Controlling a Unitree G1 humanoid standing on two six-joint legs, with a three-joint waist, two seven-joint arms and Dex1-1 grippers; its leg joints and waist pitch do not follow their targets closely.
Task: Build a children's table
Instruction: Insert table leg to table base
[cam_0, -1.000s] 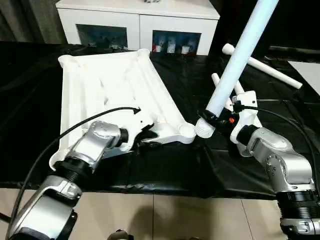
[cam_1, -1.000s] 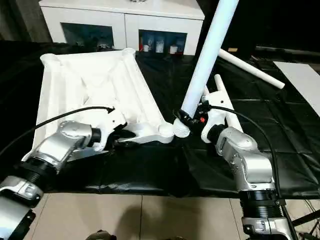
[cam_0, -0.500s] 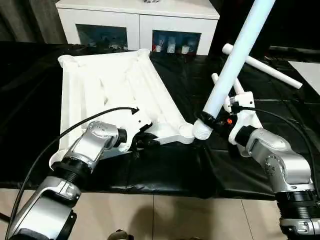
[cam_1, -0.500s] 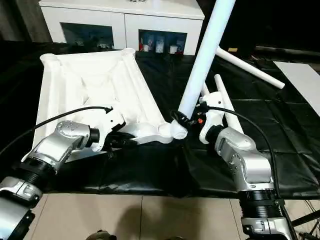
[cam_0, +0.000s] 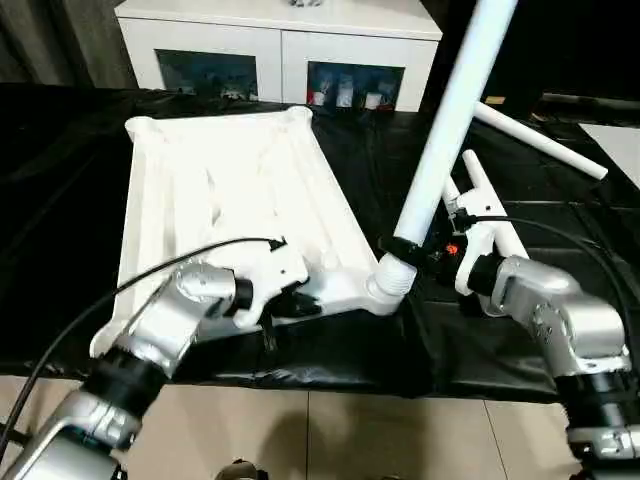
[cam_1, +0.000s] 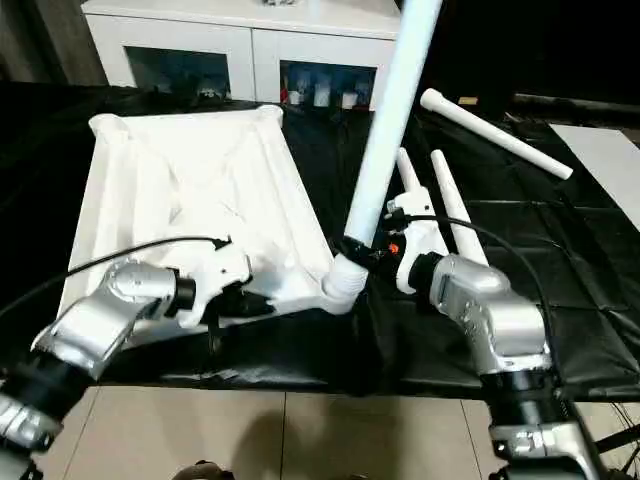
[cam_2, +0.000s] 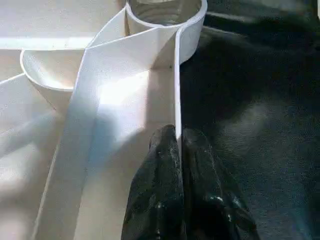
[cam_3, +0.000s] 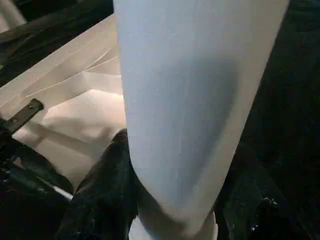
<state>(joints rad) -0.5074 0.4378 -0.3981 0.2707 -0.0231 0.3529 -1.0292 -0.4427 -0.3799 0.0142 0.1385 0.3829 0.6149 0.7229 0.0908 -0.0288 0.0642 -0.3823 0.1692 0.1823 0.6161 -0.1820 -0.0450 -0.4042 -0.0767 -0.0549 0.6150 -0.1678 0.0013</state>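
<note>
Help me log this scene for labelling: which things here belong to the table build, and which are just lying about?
Belongs to the build:
- table top, ribbed underside up, its rim pinched by the left gripper
- leg held in the right gripper, lower end at the corner socket
- three loose legs on the black cover

Just lying about:
- white cabinet
- flat white board

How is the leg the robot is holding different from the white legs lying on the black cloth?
The held leg stands tilted, its lower end at the tabletop's corner socket, clamped in the right gripper. The spare legs lie flat on the cloth, untouched. All are round, white and tapering.
</note>
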